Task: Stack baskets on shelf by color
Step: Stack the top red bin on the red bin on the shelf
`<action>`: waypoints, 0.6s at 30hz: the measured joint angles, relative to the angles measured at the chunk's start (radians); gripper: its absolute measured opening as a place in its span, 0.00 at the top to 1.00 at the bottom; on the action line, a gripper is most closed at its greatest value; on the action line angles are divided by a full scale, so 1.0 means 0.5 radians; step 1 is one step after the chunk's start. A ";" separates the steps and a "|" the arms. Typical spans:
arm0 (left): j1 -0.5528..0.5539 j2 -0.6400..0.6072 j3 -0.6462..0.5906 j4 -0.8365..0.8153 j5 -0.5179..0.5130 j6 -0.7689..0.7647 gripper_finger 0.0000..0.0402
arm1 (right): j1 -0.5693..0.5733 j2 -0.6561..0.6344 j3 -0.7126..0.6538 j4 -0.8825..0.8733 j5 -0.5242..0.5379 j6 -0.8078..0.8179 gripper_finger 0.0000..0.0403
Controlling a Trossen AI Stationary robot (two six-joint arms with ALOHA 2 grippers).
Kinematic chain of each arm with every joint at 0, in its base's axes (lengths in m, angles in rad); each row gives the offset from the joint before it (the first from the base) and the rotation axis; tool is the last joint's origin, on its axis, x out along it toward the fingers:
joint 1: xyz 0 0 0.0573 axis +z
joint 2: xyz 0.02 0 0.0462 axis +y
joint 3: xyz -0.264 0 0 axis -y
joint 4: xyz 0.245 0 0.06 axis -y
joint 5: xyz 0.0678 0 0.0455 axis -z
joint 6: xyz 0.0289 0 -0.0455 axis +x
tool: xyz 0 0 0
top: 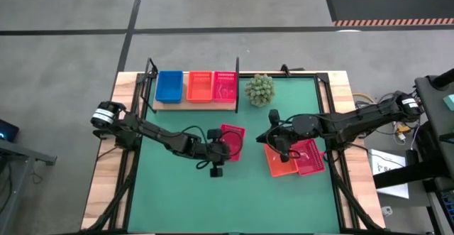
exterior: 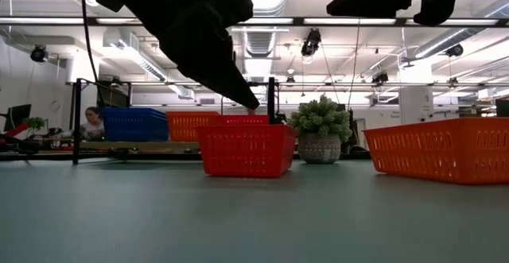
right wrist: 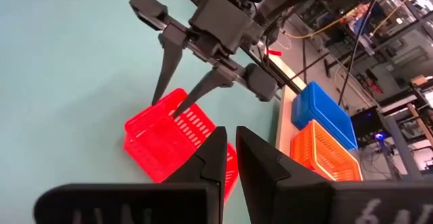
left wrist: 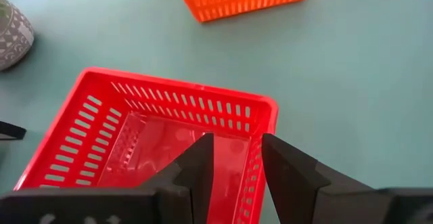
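Left gripper [left wrist: 233, 173] half-open, straddling red basket [left wrist: 155, 136] wall, poised to pinch for lift toward shelf [top: 195, 104]. Right gripper [right wrist: 230, 166] nearly shut, empty, hovering over orange basket [top: 280, 162].

no readable text, label, brand, number or sign shows in any view.

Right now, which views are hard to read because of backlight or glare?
Low view: ceiling lights backlight both arms into silhouettes, though the red basket reads clearly. Left wrist view: soft sheen on the basket floor. High view: evenly lit.
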 joint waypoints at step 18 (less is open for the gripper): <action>0.011 0.029 0.048 -0.008 0.322 0.059 0.73 | -0.002 -0.036 0.000 -0.110 -0.001 0.133 0.93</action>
